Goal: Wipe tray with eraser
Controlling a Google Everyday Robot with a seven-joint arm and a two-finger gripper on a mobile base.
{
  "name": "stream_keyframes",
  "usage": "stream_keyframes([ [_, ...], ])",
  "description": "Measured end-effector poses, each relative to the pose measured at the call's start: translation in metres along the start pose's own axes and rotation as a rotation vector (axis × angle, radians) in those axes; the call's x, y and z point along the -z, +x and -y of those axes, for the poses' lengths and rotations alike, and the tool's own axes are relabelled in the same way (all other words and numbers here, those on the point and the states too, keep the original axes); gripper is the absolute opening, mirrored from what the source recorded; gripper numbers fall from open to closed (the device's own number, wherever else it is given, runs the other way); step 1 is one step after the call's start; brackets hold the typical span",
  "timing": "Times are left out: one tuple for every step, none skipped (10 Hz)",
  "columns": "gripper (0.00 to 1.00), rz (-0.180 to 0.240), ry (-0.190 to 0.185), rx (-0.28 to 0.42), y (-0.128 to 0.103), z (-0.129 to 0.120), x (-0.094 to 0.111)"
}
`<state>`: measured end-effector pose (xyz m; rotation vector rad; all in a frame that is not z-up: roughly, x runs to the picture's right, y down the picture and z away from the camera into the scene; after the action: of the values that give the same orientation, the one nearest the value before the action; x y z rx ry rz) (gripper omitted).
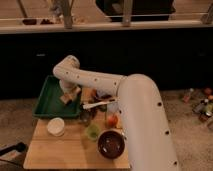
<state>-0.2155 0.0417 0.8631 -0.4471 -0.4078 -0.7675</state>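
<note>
My claw [69,94] hangs over the green tray [47,102], low at its right side, with the tan eraser [66,98] beneath so it can scrub; grip I cannot tell.

Lab-like test space, gripper [69,95] over tray [50,102] — wooden table [65,150], railing [100,22]

Wooden table [60,150], light finish, bearing several items. Dark-red round bowl [111,144] near the front edge. White cup [56,126] toward the left side. Small green cup [92,131] between the two. Orange-red round fruit [112,120] just behind the bowl. White-handled utensil [97,104] lying behind the fruit.
</note>
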Motion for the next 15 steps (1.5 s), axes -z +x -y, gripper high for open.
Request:
stream_keyframes([
  [0.05, 0.006, 0.003, 0.018, -0.004, 0.005, -0.001],
  [0.05, 0.026, 0.009, 0.046, -0.014, 0.014, -0.005],
  [0.05, 0.04, 0.015, 0.067, -0.023, 0.02, -0.008],
  [0.05, 0.058, 0.025, 0.087, -0.029, 0.025, -0.01],
  [0.05, 0.072, 0.039, 0.103, -0.032, 0.029, -0.014],
  [0.05, 0.089, 0.055, 0.106, -0.033, 0.031, -0.016],
  [0.05, 0.112, 0.075, 0.098, -0.034, 0.033, -0.021],
  [0.05, 0.14, 0.095, 0.075, -0.032, 0.033, -0.027],
  [0.05, 0.166, 0.11, 0.053, -0.03, 0.033, -0.034],
  [0.05, 0.185, 0.118, 0.036, -0.027, 0.033, -0.038],
  [0.05, 0.213, 0.126, 0.016, -0.026, 0.033, -0.045],
  [0.05, 0.249, 0.134, -0.01, -0.026, 0.034, -0.051],
  [0.05, 0.265, 0.137, -0.027, -0.024, 0.033, -0.055],
  [0.05, 0.282, 0.139, -0.044, -0.023, 0.033, -0.058],
  [0.05, 0.301, 0.139, -0.068, -0.019, 0.03, -0.063],
])
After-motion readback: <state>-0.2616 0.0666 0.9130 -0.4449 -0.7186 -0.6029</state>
